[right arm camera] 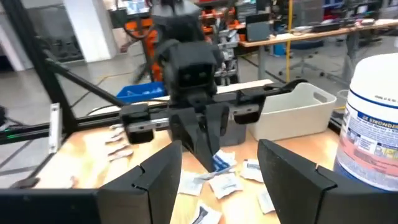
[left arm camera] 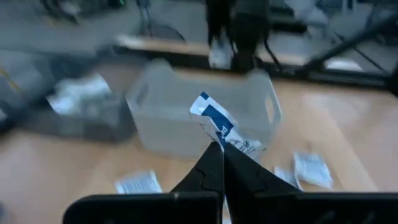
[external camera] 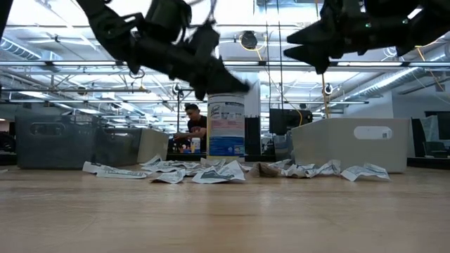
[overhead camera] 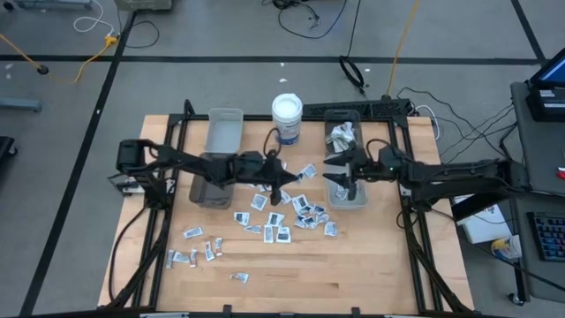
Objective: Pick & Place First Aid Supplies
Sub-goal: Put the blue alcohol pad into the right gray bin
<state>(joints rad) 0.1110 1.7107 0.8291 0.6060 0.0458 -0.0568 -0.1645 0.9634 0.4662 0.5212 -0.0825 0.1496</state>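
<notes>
Pinching a small white square packet with blue print (left arm camera: 222, 126) between our closed fingertips, our left gripper (overhead camera: 281, 192) hangs above the scattered flat white first aid packets (overhead camera: 282, 218) on the pale wooden table (overhead camera: 371, 265). Our right gripper (overhead camera: 340, 170) moves with jaws spread over the clear rectangular plastic bin (overhead camera: 356, 199) at the right, near the white round tub with a blue label (overhead camera: 287, 117).

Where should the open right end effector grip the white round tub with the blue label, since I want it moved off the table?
Across the tub's round side wall, approaching level from the right end effector's side; it stands upright and looks too wide to pinch from above.
</notes>
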